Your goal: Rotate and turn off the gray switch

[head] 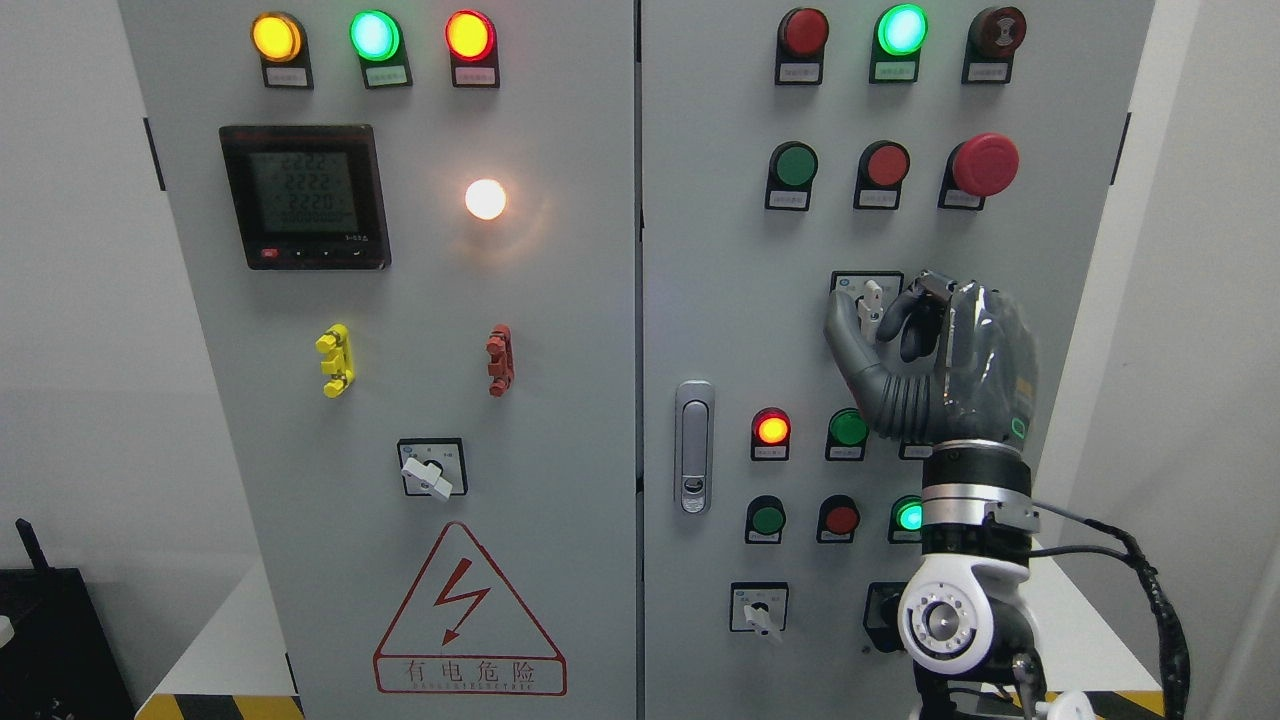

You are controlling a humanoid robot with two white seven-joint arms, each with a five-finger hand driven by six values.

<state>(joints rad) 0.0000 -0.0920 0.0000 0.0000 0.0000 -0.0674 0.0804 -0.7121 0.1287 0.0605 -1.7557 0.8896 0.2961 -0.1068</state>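
A gray rotary switch (871,299) with a pale knob sits on a square plate on the right cabinet door, below the red and green push buttons. My right hand (885,318) is raised from the lower right, its thumb (845,335) and curled fingers (925,300) closed around the knob. The knob points roughly upward; most of its plate is hidden behind the hand. The left arm is out of view.
Similar rotary switches sit at the lower left door (431,468) and lower right door (759,608). A red mushroom button (984,165), lit indicator lamps (771,429), a door handle (693,446) and a meter (304,196) fill the panel.
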